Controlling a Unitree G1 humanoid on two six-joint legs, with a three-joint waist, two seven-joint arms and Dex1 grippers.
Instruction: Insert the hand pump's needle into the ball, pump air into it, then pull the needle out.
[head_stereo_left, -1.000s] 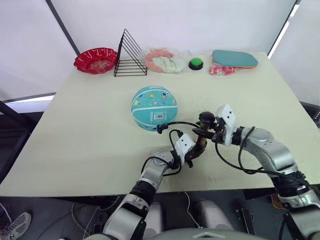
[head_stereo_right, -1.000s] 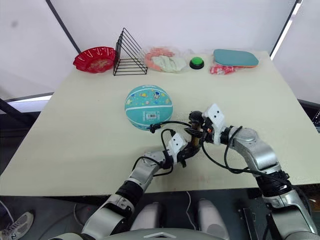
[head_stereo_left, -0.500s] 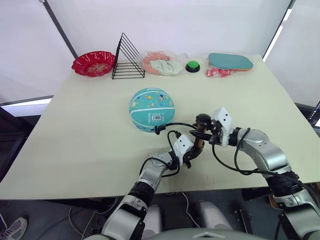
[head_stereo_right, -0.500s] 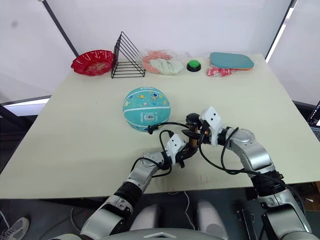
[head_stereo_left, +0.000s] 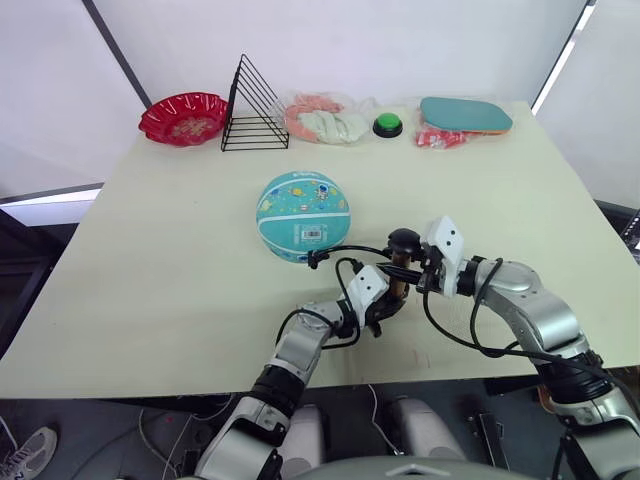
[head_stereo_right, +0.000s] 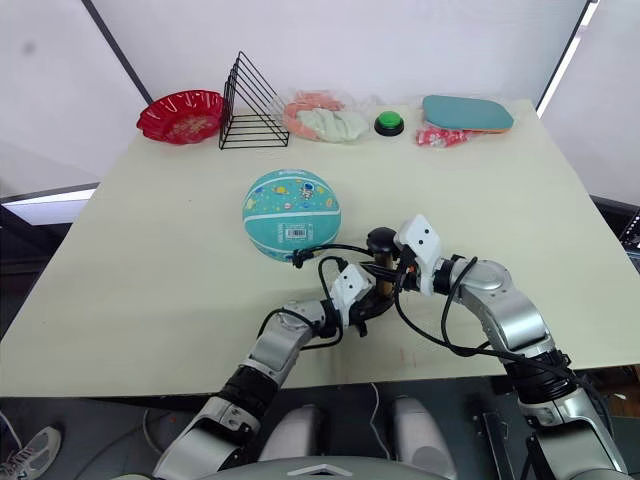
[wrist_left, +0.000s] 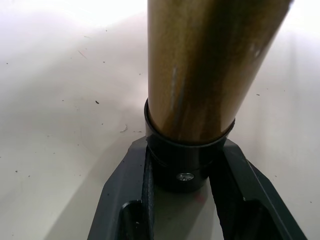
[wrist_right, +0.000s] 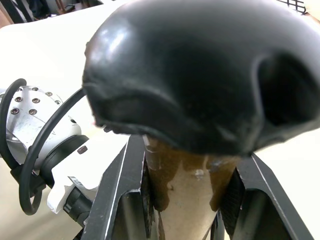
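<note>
The teal ball (head_stereo_left: 303, 216) rests on the table's middle. Just right of it and nearer to me, the hand pump (head_stereo_left: 398, 278) stands upright. My left gripper (head_stereo_left: 385, 306) is shut on its black bottom cap (wrist_left: 185, 160), under the amber barrel (wrist_left: 195, 65). My right gripper (head_stereo_left: 410, 268) is shut on the barrel top just beneath the black T-handle (wrist_right: 185, 75), one finger (wrist_right: 120, 195) on each side. The thin black hose (head_stereo_left: 352, 249) curves from the pump to the ball's near side. The needle is too small to make out there.
Along the table's far edge stand a red bowl (head_stereo_left: 183, 117), a black wire rack (head_stereo_left: 254, 110), a bag of pink and white items (head_stereo_left: 322, 120), a green button (head_stereo_left: 387, 125), a teal paddle (head_stereo_left: 466, 114) and a red packet (head_stereo_left: 440, 140). The table's front edge runs just behind my grippers.
The head camera has shifted a little. Both grippers, the pump and the ball keep the same arrangement.
</note>
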